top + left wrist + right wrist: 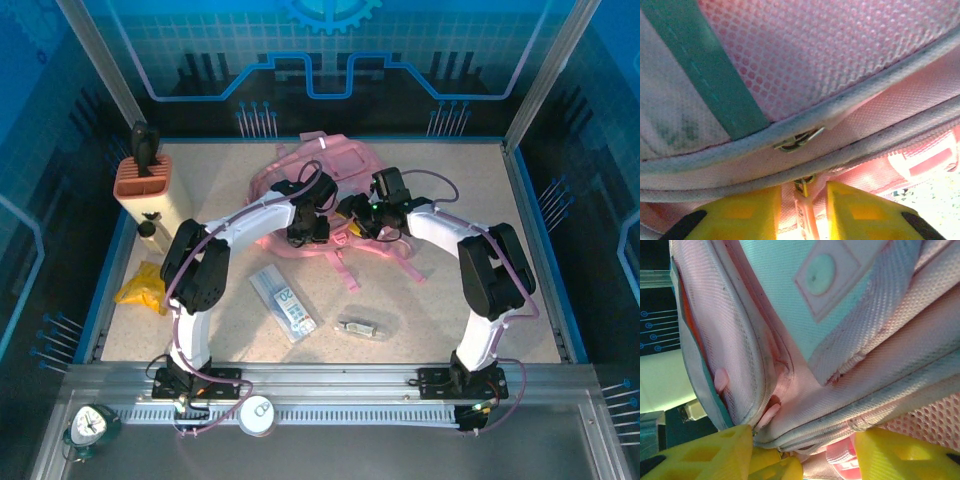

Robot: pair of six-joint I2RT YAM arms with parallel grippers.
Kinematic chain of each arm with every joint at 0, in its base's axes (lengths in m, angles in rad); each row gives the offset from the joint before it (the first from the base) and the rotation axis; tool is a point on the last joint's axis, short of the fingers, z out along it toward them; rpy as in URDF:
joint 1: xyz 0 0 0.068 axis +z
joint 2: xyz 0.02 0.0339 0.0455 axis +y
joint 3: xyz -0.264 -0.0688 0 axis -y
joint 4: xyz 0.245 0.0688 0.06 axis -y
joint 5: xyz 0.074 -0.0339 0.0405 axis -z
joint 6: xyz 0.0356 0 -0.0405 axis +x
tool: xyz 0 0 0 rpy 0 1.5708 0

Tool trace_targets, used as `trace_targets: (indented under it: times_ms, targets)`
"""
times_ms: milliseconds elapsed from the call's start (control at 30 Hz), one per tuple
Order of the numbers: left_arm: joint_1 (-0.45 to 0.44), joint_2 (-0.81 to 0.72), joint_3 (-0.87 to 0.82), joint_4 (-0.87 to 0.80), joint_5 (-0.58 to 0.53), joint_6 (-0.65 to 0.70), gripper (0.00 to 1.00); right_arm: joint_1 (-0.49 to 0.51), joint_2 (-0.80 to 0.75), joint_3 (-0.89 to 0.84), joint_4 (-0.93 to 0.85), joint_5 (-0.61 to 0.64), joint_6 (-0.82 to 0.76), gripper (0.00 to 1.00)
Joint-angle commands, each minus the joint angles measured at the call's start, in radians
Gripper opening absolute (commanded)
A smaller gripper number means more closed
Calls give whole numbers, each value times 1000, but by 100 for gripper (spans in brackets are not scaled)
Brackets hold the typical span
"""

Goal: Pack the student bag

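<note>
On the bench [420,300] near me lie a flat clear packet [284,302] and a smaller clear packet [361,325], both well apart from the bag. A yellow bundle [141,287] sits by the left edge. Farther back on that side a cream box [165,205] carries an orange holder [143,178] with something dark stuck in it. An alarm clock [92,424] stands on the metal ledge beside my left base. All of these lie well off to the sides or nearer me than the student bag [335,160], which is heaped at the far middle of the bench with its straps [405,262] trailing toward me. Both my arms reach over it and meet at its near edge. My left fingers [760,207] are a narrow way apart, tucked close under the bag's grey-piped seam. A pink zip pull [806,215] hangs in the gap between them, and I cannot tell whether either finger touches it. A metal zip slider [797,141] sits on the piping just above. My right fingers [725,450] are partly open and are not closed on anything. The bag's zipped edge bulges down between them, one finger touching the piping and the other lying under pink mesh [935,415].
</note>
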Motion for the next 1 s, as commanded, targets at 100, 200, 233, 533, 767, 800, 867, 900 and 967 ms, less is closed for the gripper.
trace_targets:
  times_ms: [100, 200, 233, 533, 767, 800, 867, 900, 967]
  targets:
    - [-5, 36, 9, 36, -3, 4, 32, -4, 13, 23, 35, 9, -18, 53]
    - [-16, 43, 13, 42, 24, -11, 31, -4, 11, 24, 42, 11, -19, 51]
    - [-21, 43, 14, 31, 11, -17, 31, -4, 8, 26, 37, 12, -22, 50]
    - [-35, -11, -42, -26, -33, -88, 27, 10, 15, 35, 32, 12, -23, 50]
    - [-40, -43, -24, 5, 0, -92, 6, 30, 80, 50, 66, 21, 37, 50]
    - [-40, -41, -5, -12, -8, -86, 4, 28, 95, 58, 67, 25, 41, 48]
    - [-47, -47, 25, -35, -39, -74, 0, 18, 111, 71, 91, 26, 43, 44]
    - [-47, -53, 33, -45, -48, -72, 0, 15, 116, 80, 82, 33, 36, 42]
    - [-52, -72, 46, -65, -67, -68, 0, 3, 123, 100, 56, 41, 14, 36]
